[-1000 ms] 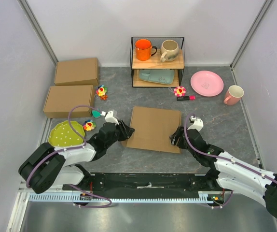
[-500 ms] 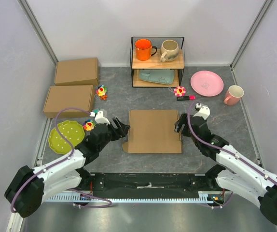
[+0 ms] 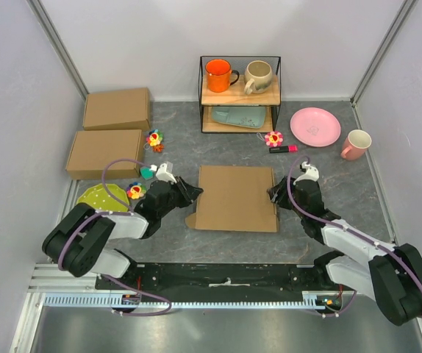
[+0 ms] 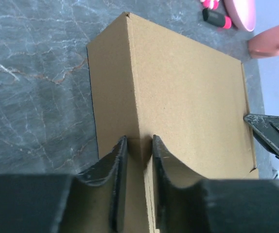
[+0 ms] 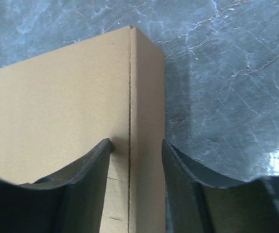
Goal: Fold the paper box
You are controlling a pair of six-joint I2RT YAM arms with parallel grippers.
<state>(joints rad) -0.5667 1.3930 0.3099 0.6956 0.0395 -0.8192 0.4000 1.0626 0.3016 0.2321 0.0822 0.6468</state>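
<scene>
- Left pincer (image 3: 193,195) (image 4: 136,145) is narrowed onto the left edge of the paper box (image 3: 237,198); its two fingers pinch a thin ridge of cardboard.
- Right pincer (image 3: 273,195) (image 5: 137,148) straddles the opposite edge with a wider gap. I cannot tell whether it squeezes or only brackets the side wall.
- Between the two pincers the paper box lies flat and closed on a grey marbled tabletop (image 3: 328,191), with white walls (image 3: 20,110) on three sides.
- Beyond the pincers stands a wire shelf (image 3: 240,94) with an orange mug (image 3: 218,74) and a beige mug (image 3: 258,76) on top.
- A teal dish (image 3: 238,116) sits on its lower board, half shadowed.
- Beyond the right pincer are a pink plate (image 3: 315,126), a pink mug (image 3: 356,144) and a pink marker (image 3: 283,148).
- Behind the left pincer, its arm partly covers a green plate (image 3: 97,202).
- In both wrist views the fingers cut off the near part of the paper box.
- Beyond the left pincer lie two spare boxes (image 3: 117,109) (image 3: 104,152).
- Count: three cardboard boxes in all, three mugs, two plates, one dish, one marker.
- Three flower toys (image 3: 154,139) (image 3: 273,138) (image 3: 135,190) complete the count.
</scene>
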